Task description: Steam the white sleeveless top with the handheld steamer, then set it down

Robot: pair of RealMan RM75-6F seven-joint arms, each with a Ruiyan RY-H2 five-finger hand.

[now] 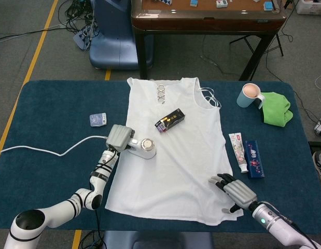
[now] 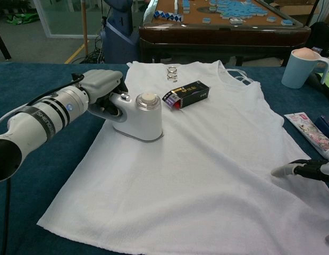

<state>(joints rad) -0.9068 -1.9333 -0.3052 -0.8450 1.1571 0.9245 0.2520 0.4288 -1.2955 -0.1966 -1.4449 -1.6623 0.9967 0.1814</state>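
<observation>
The top [image 1: 173,150] lies flat in the middle of the bench [image 1: 51,129], and the left hand [image 1: 119,138] grips the handle of the steamer [image 1: 144,148], whose plate rests on the top's left edge, presumably so the steam meets the cloth. The right hand [image 1: 234,191], fingers spread and empty, presses the top's lower right corner, apparently to keep it taut. A small box [image 1: 169,120] lies on the top above the steamer.

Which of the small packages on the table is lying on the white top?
The black box, near the neckline of the white top. The toothpaste boxes lie on bare table at the right; the small blue pack lies left of the top.
</observation>
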